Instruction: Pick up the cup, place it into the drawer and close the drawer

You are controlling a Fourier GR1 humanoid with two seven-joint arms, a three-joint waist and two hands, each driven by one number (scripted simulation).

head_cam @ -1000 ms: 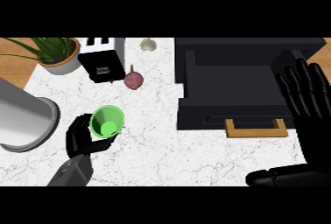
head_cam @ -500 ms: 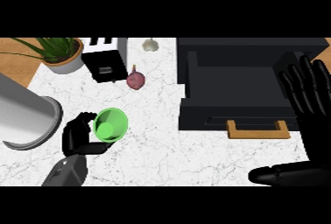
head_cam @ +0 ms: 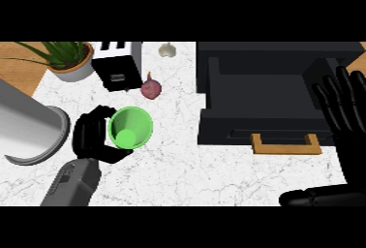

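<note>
A green cup point(head_cam: 130, 127) is tipped so its open mouth faces the view, above the white marble counter at the left. My left hand point(head_cam: 91, 136) is shut on it, fingers curled round its left side. The black drawer point(head_cam: 266, 101) stands open at the right, with a wooden handle point(head_cam: 284, 145) on its front. My right hand point(head_cam: 346, 105) rests open over the drawer's right edge, fingers pointing up.
A large grey cylinder stands on a round base at the far left. A potted plant point(head_cam: 70, 60), a black toaster point(head_cam: 118, 68), a red onion point(head_cam: 151, 88) and a garlic bulb point(head_cam: 166, 50) stand along the back of the counter point(head_cam: 186, 169).
My left hand has carried the green cup to the right and a little up, tipping its mouth more toward the view. The right hand has stayed put.
</note>
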